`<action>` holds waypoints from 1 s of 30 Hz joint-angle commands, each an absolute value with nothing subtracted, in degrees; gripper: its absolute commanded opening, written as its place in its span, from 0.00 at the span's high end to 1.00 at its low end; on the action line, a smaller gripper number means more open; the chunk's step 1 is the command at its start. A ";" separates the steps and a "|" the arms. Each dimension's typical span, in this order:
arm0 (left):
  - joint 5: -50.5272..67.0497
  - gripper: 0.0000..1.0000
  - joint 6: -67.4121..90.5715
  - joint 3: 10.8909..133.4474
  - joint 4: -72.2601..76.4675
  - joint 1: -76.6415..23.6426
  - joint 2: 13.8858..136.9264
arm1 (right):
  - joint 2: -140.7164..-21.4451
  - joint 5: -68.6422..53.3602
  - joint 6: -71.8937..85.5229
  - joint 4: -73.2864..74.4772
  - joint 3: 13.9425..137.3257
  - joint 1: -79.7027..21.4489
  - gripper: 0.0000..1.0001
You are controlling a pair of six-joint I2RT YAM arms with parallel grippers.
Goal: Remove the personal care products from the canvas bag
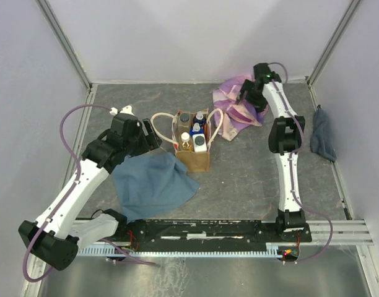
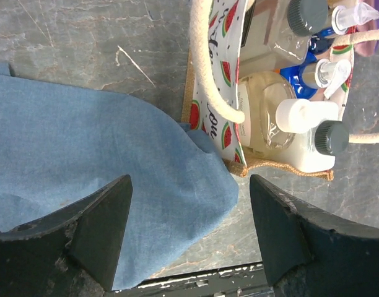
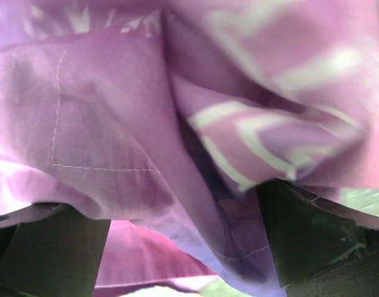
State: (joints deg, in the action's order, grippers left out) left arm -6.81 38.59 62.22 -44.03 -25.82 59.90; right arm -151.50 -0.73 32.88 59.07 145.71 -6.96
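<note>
Left gripper (image 2: 189,185): jaws parted wide, gripping nothing, hanging above a rumpled blue fabric cloth (image 2: 84,142). Just ahead and to the right of its fingertips, a small boxy tan canvas bag (image 2: 217,93) with cream rope handles, upright on the grey mottled tabletop (image 2: 84,37), touching the cloth's edge. Inside the bag, small plastic bottles (image 2: 301,148), white, clear and amber, caps up. Right gripper (image 3: 183,210): spread fully, pressed into a crumpled purple-pink patterned cloth (image 3: 115,124) bulging between both fingers, unpinched.

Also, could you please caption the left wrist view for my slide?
Open left gripper framing the blue cloth, with the canvas bag of bottles just beyond.
</note>
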 commanded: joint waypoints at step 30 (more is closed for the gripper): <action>10.51 0.16 43.83 46.64 -44.12 -29.41 60.22 | -95.74 8.04 25.30 35.57 92.21 -7.29 0.00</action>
State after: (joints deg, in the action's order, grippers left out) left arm 7.77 42.65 47.03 -44.91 -27.29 59.00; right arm -97.54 9.04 25.61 34.52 92.92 -7.01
